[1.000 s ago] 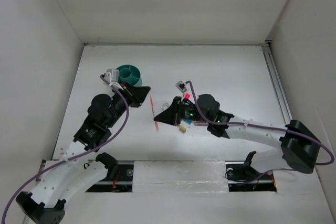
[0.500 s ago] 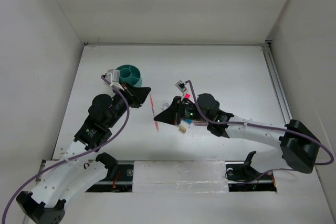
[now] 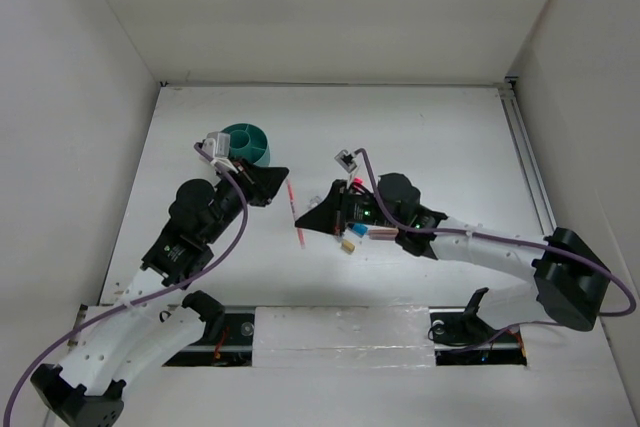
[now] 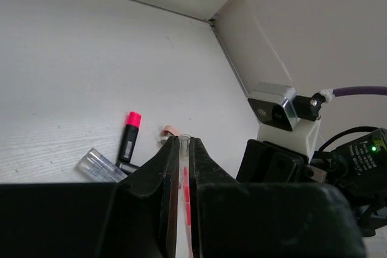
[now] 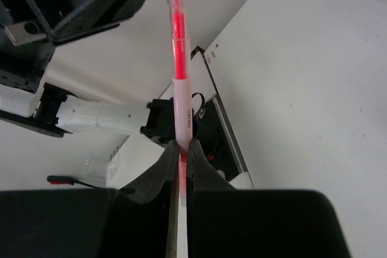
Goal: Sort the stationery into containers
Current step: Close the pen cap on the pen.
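Thin pink-red pen runs near-to-far — left fingers pinch far end, right fingers near end

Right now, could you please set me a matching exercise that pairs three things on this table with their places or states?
1. thin pink-red pen
2. round teal plastic organiser cup
3. black marker with pink cap

A. lies flat on the white table
B. stands upright, far left
C. clamped by the left gripper and the right gripper

Pairs: 1-C, 2-B, 3-A
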Tool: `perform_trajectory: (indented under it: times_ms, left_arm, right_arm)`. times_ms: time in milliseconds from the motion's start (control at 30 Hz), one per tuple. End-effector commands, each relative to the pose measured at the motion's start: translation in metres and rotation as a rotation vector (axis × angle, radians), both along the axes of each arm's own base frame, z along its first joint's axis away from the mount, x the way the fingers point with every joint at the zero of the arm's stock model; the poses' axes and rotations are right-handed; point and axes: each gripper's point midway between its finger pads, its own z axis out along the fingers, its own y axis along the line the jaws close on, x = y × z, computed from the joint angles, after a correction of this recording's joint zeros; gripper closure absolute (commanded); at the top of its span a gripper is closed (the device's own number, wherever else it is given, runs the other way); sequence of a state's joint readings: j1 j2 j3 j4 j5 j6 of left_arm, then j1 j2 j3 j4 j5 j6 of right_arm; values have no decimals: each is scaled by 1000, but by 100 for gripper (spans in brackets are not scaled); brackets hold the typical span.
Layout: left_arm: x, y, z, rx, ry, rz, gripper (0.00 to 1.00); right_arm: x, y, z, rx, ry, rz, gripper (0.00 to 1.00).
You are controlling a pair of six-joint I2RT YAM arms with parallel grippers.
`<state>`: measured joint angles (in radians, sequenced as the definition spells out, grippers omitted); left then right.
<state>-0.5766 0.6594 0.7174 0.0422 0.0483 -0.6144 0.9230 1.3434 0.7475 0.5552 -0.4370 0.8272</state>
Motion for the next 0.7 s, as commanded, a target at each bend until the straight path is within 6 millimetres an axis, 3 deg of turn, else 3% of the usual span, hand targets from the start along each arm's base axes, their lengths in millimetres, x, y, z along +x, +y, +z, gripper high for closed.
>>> perform_trajectory:
  times_ms: [0, 233, 667]
  left_arm:
    - [-3, -6, 9, -5, -35, -38, 100]
    - [-1, -5, 2, 19, 2, -28, 100]
    - [-6, -9, 11, 67, 9, -75, 100]
  right_arm:
    - [7, 3, 44, 95, -82, -3, 100]
    - [7, 7, 58, 115, -121, 17, 100]
    - [25, 6, 58, 105, -161, -60, 100]
